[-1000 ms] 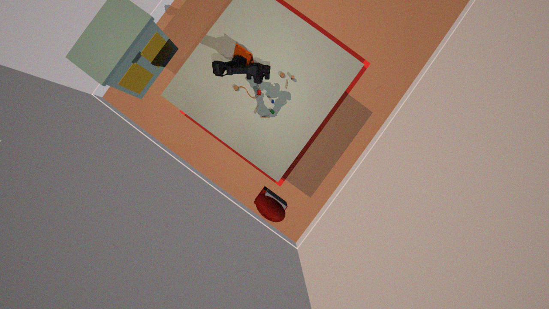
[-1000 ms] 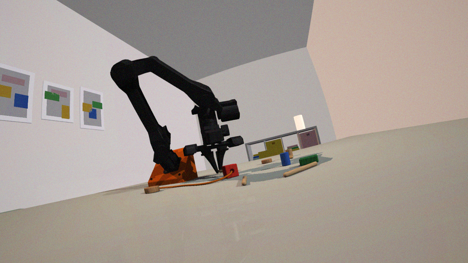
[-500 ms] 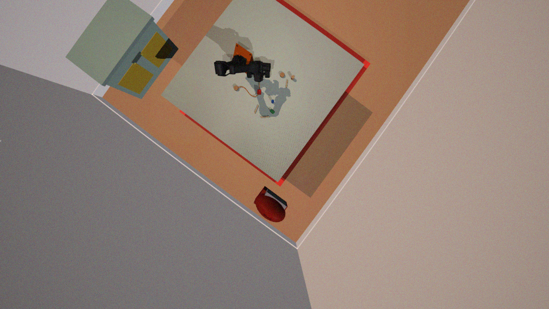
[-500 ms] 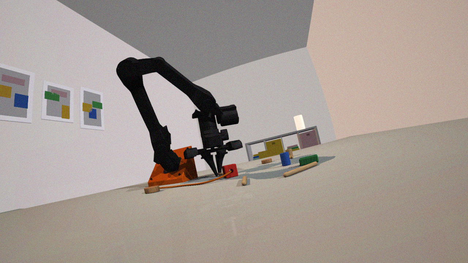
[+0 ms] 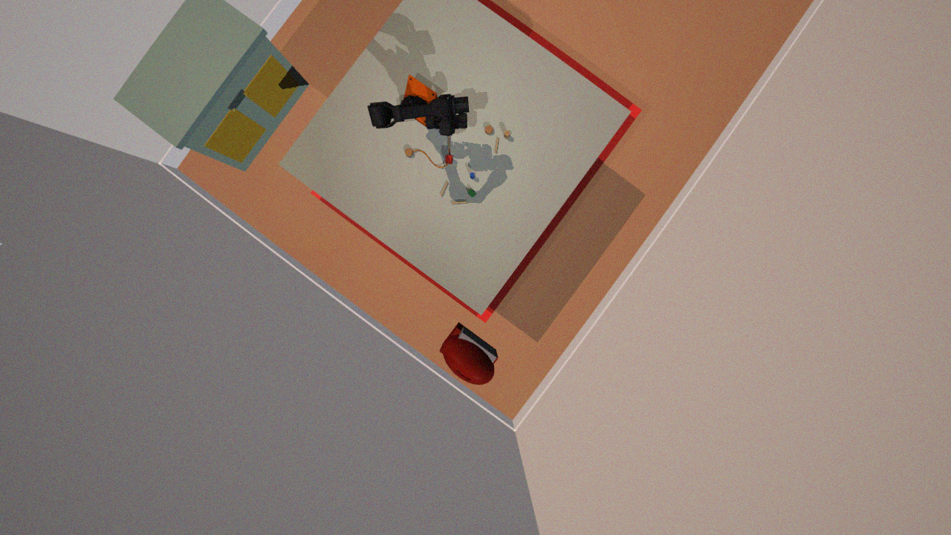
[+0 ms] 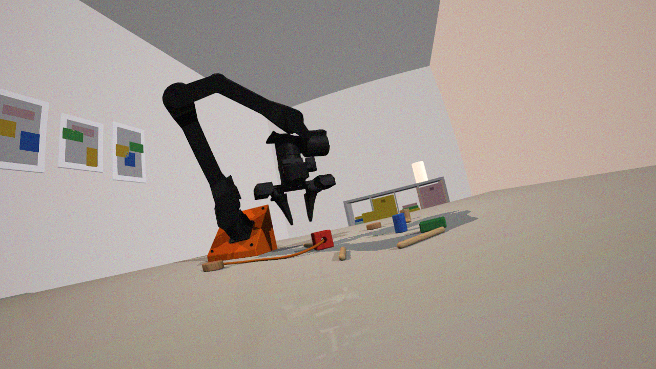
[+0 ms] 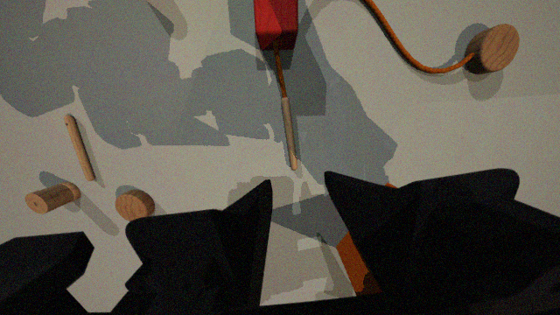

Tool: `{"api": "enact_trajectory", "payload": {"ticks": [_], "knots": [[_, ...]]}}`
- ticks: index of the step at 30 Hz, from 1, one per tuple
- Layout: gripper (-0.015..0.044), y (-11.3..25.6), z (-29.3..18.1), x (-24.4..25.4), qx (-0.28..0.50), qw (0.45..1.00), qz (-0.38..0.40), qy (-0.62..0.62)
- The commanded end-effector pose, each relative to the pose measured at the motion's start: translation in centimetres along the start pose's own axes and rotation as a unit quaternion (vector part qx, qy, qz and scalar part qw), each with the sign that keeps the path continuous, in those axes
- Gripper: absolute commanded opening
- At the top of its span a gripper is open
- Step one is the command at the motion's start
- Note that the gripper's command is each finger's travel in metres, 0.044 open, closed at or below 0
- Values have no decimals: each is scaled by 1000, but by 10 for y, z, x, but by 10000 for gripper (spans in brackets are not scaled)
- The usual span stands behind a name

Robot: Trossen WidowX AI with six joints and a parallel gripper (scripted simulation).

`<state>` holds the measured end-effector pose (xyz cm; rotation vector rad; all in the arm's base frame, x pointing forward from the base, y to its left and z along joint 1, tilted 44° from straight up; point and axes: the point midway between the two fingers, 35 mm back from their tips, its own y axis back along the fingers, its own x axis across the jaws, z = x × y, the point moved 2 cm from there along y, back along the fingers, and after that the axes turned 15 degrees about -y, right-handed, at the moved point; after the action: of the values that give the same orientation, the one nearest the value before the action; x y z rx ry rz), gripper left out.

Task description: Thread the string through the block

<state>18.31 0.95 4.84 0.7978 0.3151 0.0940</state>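
Note:
The red block [image 5: 449,159] [image 6: 328,246] [image 7: 276,17] sits on the table. The orange string [image 6: 257,260] [image 7: 433,71] runs from the round wooden button [image 5: 408,152] [image 6: 212,266] [image 7: 499,48] into the hole on one side of the block and comes out at the other side. The thin stick [image 6: 307,245] [image 7: 289,131] on its end lies on the table beyond the block, with a short length of string between them. My gripper [image 6: 301,222] [image 7: 297,181] is open and empty, raised above the table near the stick. The string inside the block is hidden.
A blue cylinder [image 5: 472,175] [image 6: 399,223], a green block [image 5: 470,192] [image 6: 432,224] and loose sticks [image 5: 443,189] [image 6: 422,238] lie around. Another loose stick [image 7: 80,149] lies near a wooden disc [image 5: 488,129] [image 7: 135,206] and a wooden cylinder [image 7: 52,198].

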Motion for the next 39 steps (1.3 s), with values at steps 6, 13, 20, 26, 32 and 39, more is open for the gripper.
{"api": "enact_trajectory", "payload": {"ticks": [6, 13, 20, 26, 32, 39], "knots": [[263, 22, 1, -1, -1, 1000, 6, -1], [440, 41, 1, -1, 0, 1000, 5, -1], [440, 48, 1, 0, -2, 1000, 10, 0], [440, 48, 1, 0, -2, 1000, 11, 0], [440, 48, 1, 0, -2, 1000, 11, 0], [440, 48, 1, 0, -2, 1000, 11, 0]]}}
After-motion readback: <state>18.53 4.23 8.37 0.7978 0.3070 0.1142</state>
